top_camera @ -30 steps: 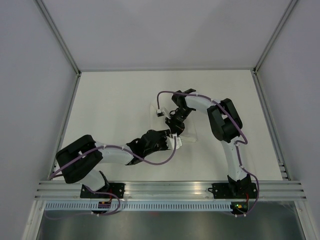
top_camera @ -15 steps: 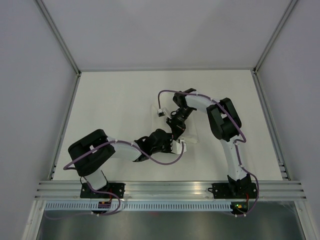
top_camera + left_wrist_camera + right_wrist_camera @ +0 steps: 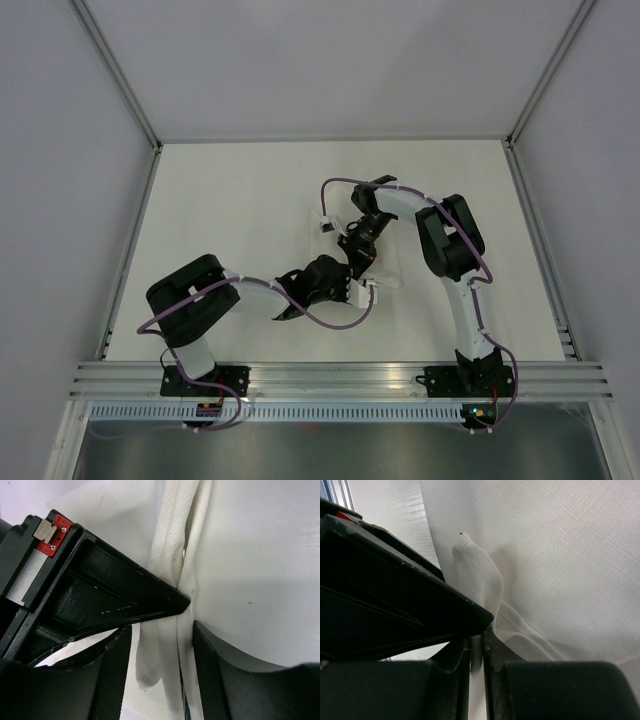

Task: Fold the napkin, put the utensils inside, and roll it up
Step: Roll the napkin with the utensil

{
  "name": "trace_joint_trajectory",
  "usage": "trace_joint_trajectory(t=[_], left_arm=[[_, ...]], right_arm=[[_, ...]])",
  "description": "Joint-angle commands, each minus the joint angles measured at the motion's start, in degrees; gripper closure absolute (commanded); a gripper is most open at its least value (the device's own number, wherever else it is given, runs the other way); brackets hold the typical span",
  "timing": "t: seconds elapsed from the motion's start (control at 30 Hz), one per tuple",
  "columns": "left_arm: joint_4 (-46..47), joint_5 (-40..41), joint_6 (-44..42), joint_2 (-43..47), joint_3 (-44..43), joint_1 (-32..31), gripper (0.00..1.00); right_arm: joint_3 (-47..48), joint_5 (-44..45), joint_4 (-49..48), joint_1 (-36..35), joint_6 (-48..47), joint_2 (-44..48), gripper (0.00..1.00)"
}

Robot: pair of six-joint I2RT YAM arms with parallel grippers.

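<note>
Evidently soft and limp, the napkin (image 3: 170, 555) lies bunched in a strip between the wide-spread jaws of the left pincer (image 3: 189, 615). The right pincer (image 3: 477, 647), nearly closed, pinches a fold. Probably best gripped across all layers, or it unrolls.

Left arm (image 3: 250, 298) comes up from its near-left base and stretches low to the right, wrist at mid-scene. The left pincer (image 3: 364, 290) has its jaws set wide apart, and both fingers (image 3: 212, 665) show dark at the bottom of the wrist view. Right arm (image 3: 458, 248) climbs from the near-right base to a high elbow, then hooks left and dips its wrist down. The right pincer (image 3: 357, 262) sits just beyond the left one, very close, with jaws all but together and a thin fold of the napkin (image 3: 480, 580) nipped between them.
</note>
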State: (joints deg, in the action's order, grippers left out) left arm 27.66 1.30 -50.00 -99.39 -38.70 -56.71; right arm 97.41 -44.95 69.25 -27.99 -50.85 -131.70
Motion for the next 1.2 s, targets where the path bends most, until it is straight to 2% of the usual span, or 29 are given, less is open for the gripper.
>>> trace_joint_trajectory(t=[0.0,0.13,0.27,0.37,0.43,0.7,0.83,0.97,1.03,1.17], left_arm=[[-5.7,-2.5,-3.4,-3.3,-1.6,0.0,0.44],[-9.4,-3.9,-1.7,-4.0,-3.2,-0.1,0.56],[-13.9,-5.4,-0.4,-5.3,-5.7,-0.1,0.80],[-16.1,-6.3,0.9,-5.5,-6.7,-0.1,0.93],[-17.7,-6.7,1.7,-5.6,-7.4,-0.1,0.97],[-27.1,-8.9,7.9,-7.4,-14.0,-0.1,0.98],[-31.3,-10.8,10.7,-8.4,-16.8,0.1,0.98],[-31.3,-11.8,12.6,-8.0,-16.8,0.3,0.98],[-31.1,-12.1,13.4,-7.9,-16.7,0.4,0.98],[-30.6,-12.7,15.0,-7.7,-16.1,0.5,0.98]], right_arm=[[-0.9,8.4,-4.2,-0.8,-4.3,-4.4,1.00],[-0.8,8.3,-4.1,-0.8,-4.3,-4.4,1.00],[-0.9,8.4,-4.2,-0.8,-4.3,-4.4,1.00],[-1.1,8.4,-4.5,-0.8,-4.2,-4.2,1.00],[-1.1,8.5,-4.7,-0.8,-4.1,-4.2,1.00],[-1.3,8.7,-5.6,-0.8,-3.6,-2.3,0.99],[-3.1,9.5,-8.2,-0.8,-2.2,0.6,0.86],[-4.0,10.1,-9.8,-0.5,-0.1,3.2,0.63],[-4.3,10.4,-11.0,-0.1,1.0,3.9,0.56],[-4.4,9.4,-11.3,0.7,2.0,6.1,0.50]])
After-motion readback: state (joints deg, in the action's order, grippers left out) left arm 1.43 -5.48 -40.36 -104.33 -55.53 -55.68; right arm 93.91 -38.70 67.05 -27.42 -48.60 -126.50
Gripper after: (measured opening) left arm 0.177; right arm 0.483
